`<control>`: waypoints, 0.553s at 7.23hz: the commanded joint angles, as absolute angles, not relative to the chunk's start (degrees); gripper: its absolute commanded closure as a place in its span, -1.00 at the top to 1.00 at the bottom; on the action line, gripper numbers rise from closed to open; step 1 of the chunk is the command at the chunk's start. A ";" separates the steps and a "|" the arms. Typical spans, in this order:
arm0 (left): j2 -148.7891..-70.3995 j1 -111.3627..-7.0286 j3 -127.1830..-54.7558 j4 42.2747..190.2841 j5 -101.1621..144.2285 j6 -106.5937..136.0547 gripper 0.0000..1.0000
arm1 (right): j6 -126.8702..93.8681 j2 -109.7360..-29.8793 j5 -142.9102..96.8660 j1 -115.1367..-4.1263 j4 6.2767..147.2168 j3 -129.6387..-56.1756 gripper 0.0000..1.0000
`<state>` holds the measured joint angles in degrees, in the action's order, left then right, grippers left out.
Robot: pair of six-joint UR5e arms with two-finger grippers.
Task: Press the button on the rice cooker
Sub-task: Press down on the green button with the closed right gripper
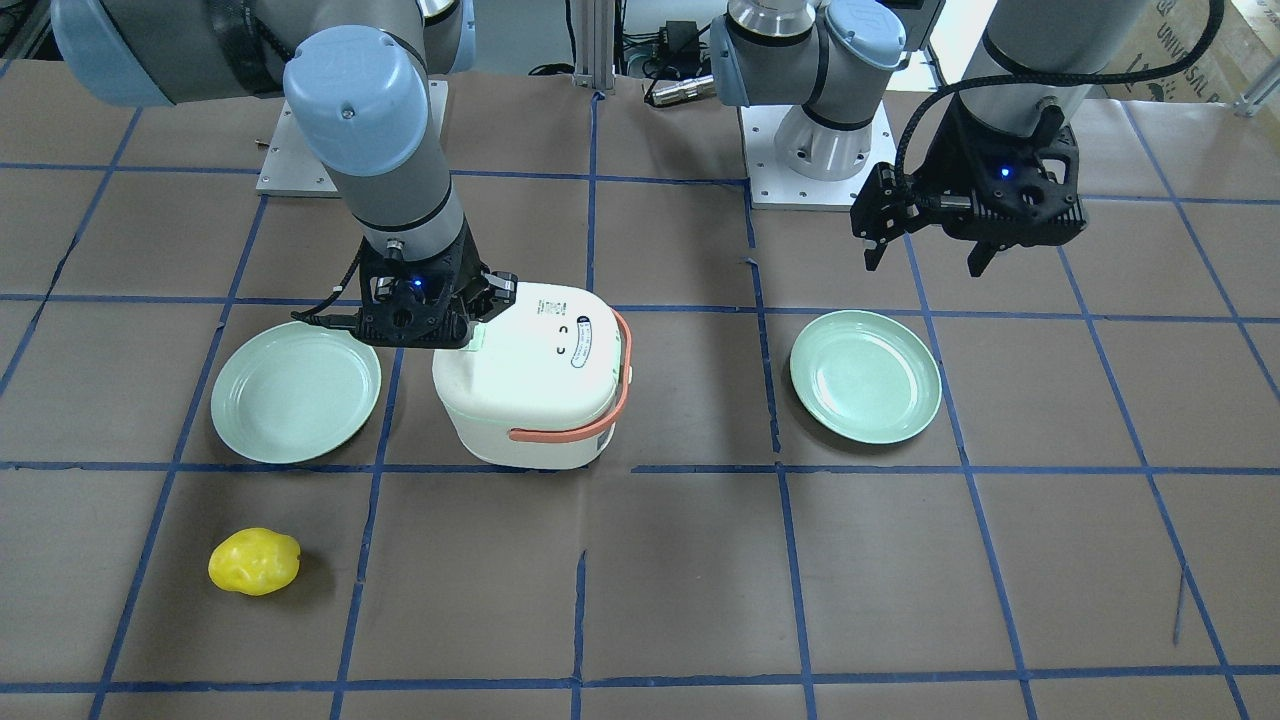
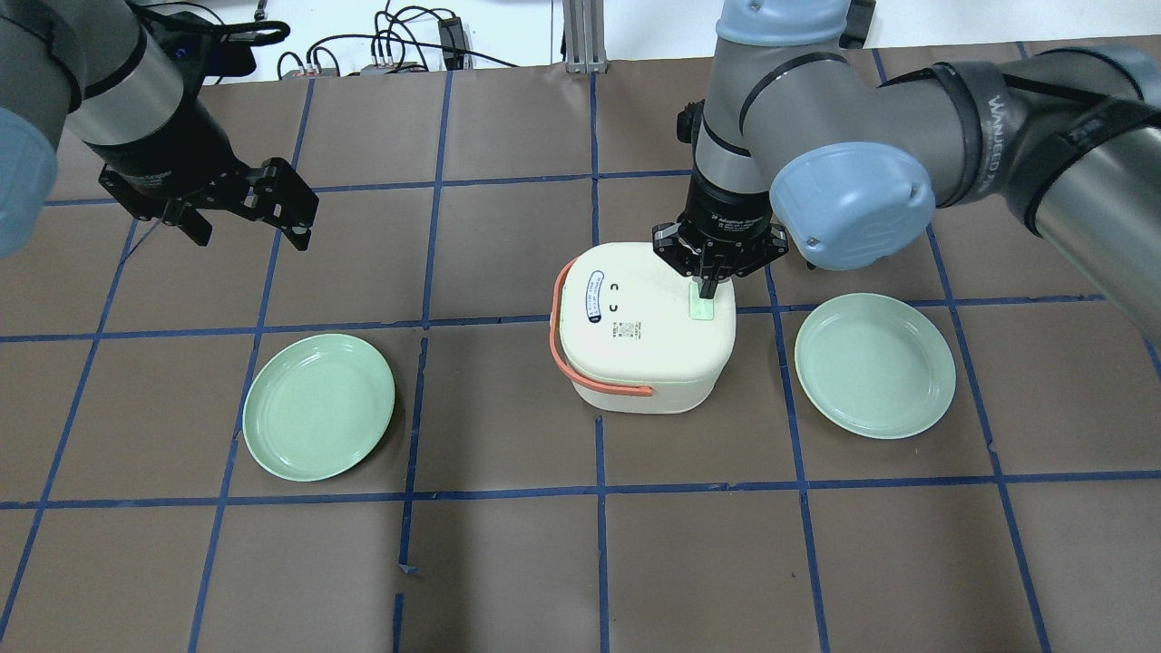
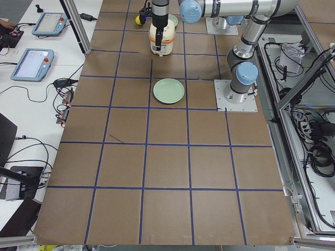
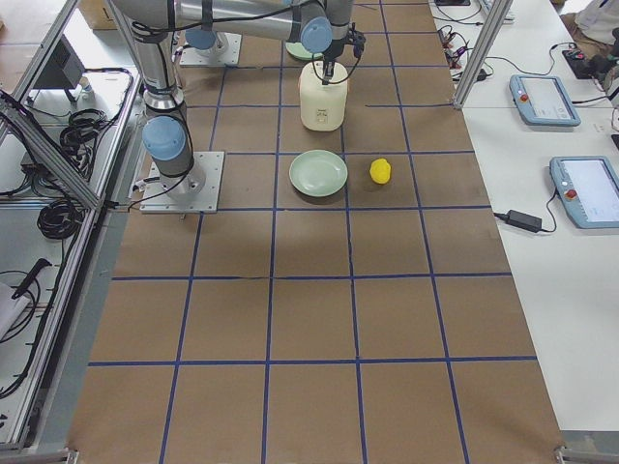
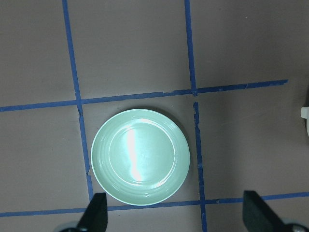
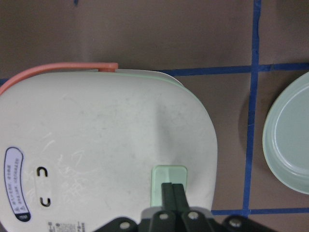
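Note:
A white rice cooker (image 2: 635, 340) with an orange handle (image 2: 580, 367) stands mid-table; it also shows in the front view (image 1: 525, 385) and the right wrist view (image 6: 101, 150). Its pale green button (image 6: 169, 180) sits on the lid near one edge (image 2: 702, 308). My right gripper (image 2: 707, 288) is shut, its fingertips (image 6: 173, 191) joined and resting on the button. In the front view it (image 1: 478, 325) sits at the lid's edge. My left gripper (image 2: 249, 231) is open and empty, high above the table over a green plate (image 5: 140, 157).
Two green plates flank the cooker (image 2: 319, 405) (image 2: 874, 365). A yellow lemon-like object (image 1: 254, 561) lies near the operators' side of the table, by the right arm's plate. Blue tape lines grid the brown table.

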<state>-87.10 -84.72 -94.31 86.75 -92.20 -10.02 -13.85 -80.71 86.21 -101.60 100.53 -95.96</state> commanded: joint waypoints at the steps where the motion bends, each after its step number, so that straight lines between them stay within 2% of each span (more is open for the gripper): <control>1: -87.10 -84.73 -94.31 86.75 -92.20 -10.02 1.00 | -13.63 -80.68 86.13 -101.60 100.63 -96.06 -0.84; 4: -87.10 -84.73 -94.31 86.75 -92.20 -10.02 1.00 | -13.97 -79.55 86.22 -101.60 100.81 -95.89 -0.84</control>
